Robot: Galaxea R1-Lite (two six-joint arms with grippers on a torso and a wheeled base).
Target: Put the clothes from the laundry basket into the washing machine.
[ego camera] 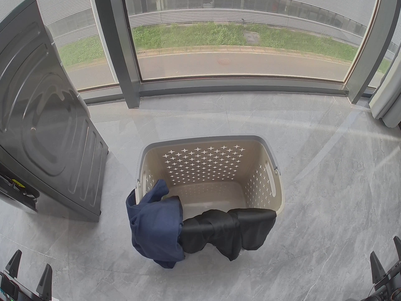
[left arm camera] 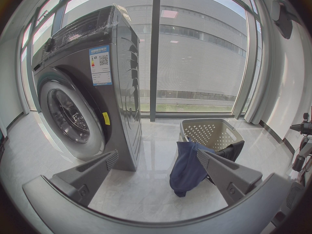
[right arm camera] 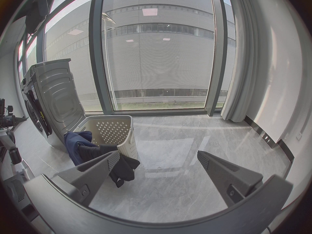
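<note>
Two over the laundry basket point(ego camera: 204, 139) rim: blue garment point(ego camera: 156, 226), black garment point(ego camera: 227, 230); floor point(ego camera: 330, 214) open around; all jaws spread.

I read the laundry basket point(ego camera: 200, 176) as matt beige plastic pierced with star-shaped holes under a smooth grey rim, the blue garment point(ego camera: 156, 226) as soft matt cloth, and the black garment point(ego camera: 227, 228) as smoother, faintly shiny cloth. The washing machine point(ego camera: 46, 122) shows me dark grey sheet metal with a satin sheen and pressed ribs, a glossy door point(left arm camera: 70, 116), and crinkled clear film point(left arm camera: 84, 25) on its top. The floor point(ego camera: 326, 180) looks like polished, grey-veined stone, glossy with reflections, and the fingers point(left arm camera: 227, 176) of my left gripper point(left arm camera: 157, 152) look like matt grey plastic with ribbed patches.
</note>
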